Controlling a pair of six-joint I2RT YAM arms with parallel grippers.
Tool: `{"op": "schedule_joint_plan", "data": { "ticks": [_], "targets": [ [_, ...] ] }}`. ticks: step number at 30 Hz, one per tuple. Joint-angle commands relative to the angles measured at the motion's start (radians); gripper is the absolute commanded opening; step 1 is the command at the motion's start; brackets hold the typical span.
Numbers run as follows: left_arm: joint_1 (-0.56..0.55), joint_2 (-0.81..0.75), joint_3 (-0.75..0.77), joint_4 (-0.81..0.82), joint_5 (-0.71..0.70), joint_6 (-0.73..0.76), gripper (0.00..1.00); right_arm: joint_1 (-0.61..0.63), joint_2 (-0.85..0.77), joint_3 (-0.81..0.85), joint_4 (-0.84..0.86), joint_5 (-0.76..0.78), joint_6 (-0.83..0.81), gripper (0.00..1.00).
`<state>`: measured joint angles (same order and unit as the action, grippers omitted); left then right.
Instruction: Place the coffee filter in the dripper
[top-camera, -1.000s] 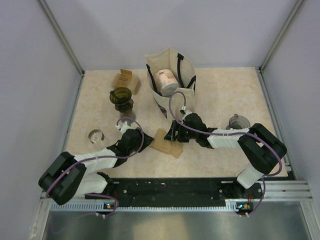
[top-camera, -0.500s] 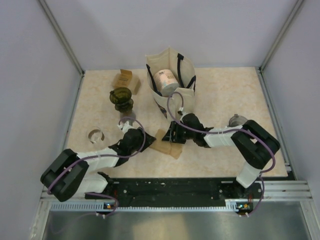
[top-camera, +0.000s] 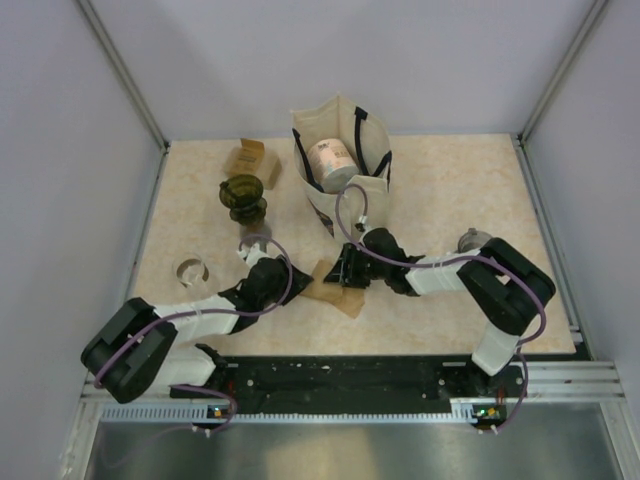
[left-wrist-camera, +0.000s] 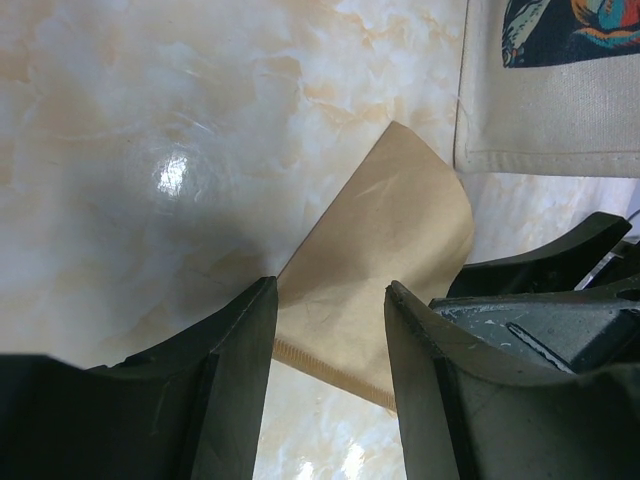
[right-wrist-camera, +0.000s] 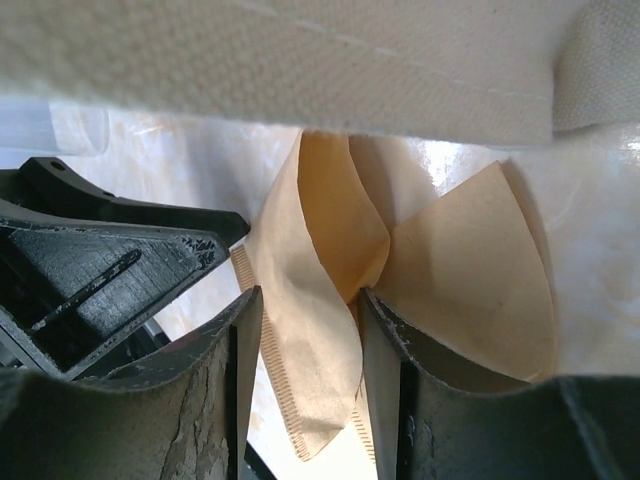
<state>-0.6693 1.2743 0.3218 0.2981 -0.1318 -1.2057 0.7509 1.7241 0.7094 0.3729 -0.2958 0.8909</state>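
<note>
Obs: brown paper cone coffee filter lies flat on beige marbled counter, centre-front, just beside cream tote bag. L claw open, fingers astride filter's edge. R claw also open, one filter flap betw. fingers, not pinched. Filter well apart from dark green glass dripper, rear-left.
</note>
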Motion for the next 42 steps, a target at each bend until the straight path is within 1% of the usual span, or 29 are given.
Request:
{"op": "schedule_joint_plan", "data": {
  "ticks": [1, 7, 14, 16, 18, 20, 21, 24, 27, 28, 29, 31, 34, 38, 39, 40, 42],
  "targets": [
    [-0.007, -0.010, 0.011, -0.083, -0.023, 0.009, 0.53, 0.016, -0.053, 0.042, 0.003, 0.023, -0.027, 0.44],
    [-0.009, -0.012, 0.016, -0.085, -0.022, 0.012, 0.53, 0.028, -0.077, 0.055, 0.014, -0.003, -0.089, 0.44],
    [-0.009, -0.010, 0.016, -0.082, -0.015, 0.015, 0.53, 0.044, -0.043, 0.085, -0.015, -0.008, -0.119, 0.44],
    [-0.009, -0.012, 0.014, -0.082, -0.015, 0.015, 0.53, 0.051, -0.046, 0.093, -0.035, 0.007, -0.133, 0.35],
    [-0.009, -0.013, 0.014, -0.083, -0.015, 0.015, 0.53, 0.053, -0.043, 0.099, -0.051, 0.018, -0.141, 0.28],
    [-0.009, -0.016, 0.014, -0.083, -0.015, 0.017, 0.53, 0.054, -0.046, 0.101, -0.060, 0.035, -0.142, 0.23],
    [-0.009, -0.018, 0.014, -0.082, -0.017, 0.015, 0.53, 0.056, -0.049, 0.101, -0.066, 0.041, -0.142, 0.19],
    [-0.009, -0.029, 0.014, -0.083, -0.011, 0.020, 0.54, 0.057, -0.046, 0.107, -0.092, 0.063, -0.150, 0.13],
    [-0.009, -0.058, 0.016, -0.085, 0.000, 0.028, 0.57, 0.057, -0.052, 0.101, -0.101, 0.070, -0.167, 0.02],
    [-0.009, -0.072, 0.017, -0.092, 0.006, 0.031, 0.58, 0.057, -0.058, 0.101, -0.112, 0.069, -0.184, 0.00],
    [-0.010, -0.090, 0.019, -0.102, 0.009, 0.032, 0.61, 0.057, -0.067, 0.102, -0.115, 0.061, -0.208, 0.00],
    [-0.009, -0.133, 0.029, -0.134, 0.015, 0.040, 0.68, 0.065, -0.104, 0.102, -0.146, 0.064, -0.279, 0.00],
    [-0.009, -0.219, 0.059, -0.216, 0.021, 0.055, 0.73, 0.082, -0.210, 0.090, -0.186, 0.075, -0.453, 0.00],
    [-0.010, -0.369, 0.112, -0.335, 0.047, 0.124, 0.81, 0.091, -0.394, 0.071, -0.316, -0.004, -0.754, 0.00],
    [-0.009, -0.406, 0.124, -0.353, 0.070, 0.164, 0.82, 0.091, -0.437, 0.068, -0.369, -0.029, -0.883, 0.00],
    [-0.009, -0.441, 0.146, -0.391, 0.078, 0.185, 0.86, 0.094, -0.474, 0.058, -0.415, -0.023, -0.973, 0.00],
    [-0.009, -0.489, 0.199, -0.462, 0.092, 0.242, 0.89, 0.094, -0.550, 0.032, -0.469, -0.052, -1.094, 0.00]
  ]
}}
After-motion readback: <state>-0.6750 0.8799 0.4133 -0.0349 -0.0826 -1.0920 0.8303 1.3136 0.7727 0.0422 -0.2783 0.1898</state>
